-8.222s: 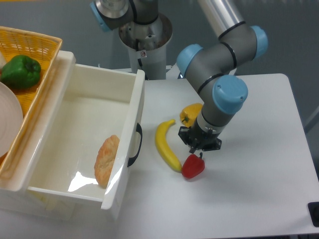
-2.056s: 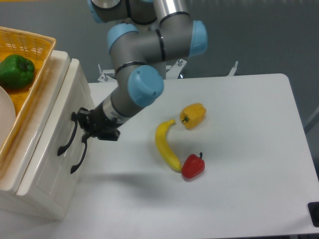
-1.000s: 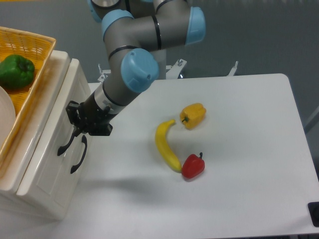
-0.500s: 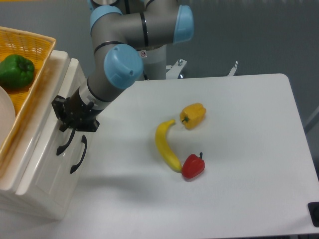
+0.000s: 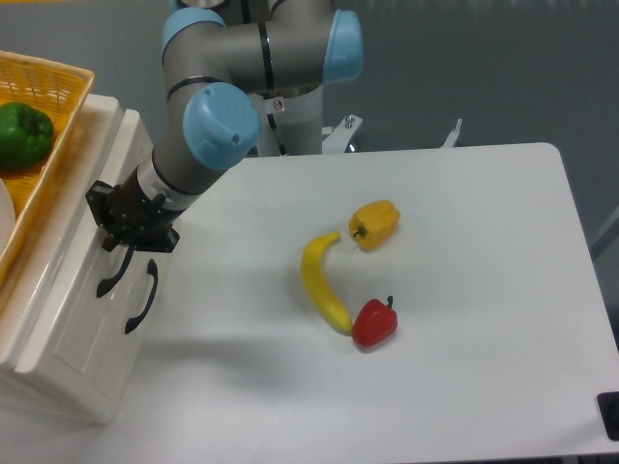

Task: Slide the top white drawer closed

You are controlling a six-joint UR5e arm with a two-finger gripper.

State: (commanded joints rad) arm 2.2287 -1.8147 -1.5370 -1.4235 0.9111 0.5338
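One hard shove and the whole cabinet has slid left along the bench [image 5: 464, 387]! Top white drawer [image 5: 92, 208] sits flush, apparently fully closed. Claw [image 5: 129, 230] still presses its front by the handle [image 5: 114, 274]; finger spread can't be made out.

From my feed I see a white worktop [image 5: 484, 319] filling most of the view, matte and evenly lit, with soft shadows falling toward the lower left. Behind it I see a plain blue-grey wall [image 5: 484, 68], darker and without markings. At the right edge a narrow strip of grey floor [image 5: 607, 227] shows past the worktop's rounded corner. A small dark object [image 5: 610, 414] sits at the lower right edge, too cropped to identify.
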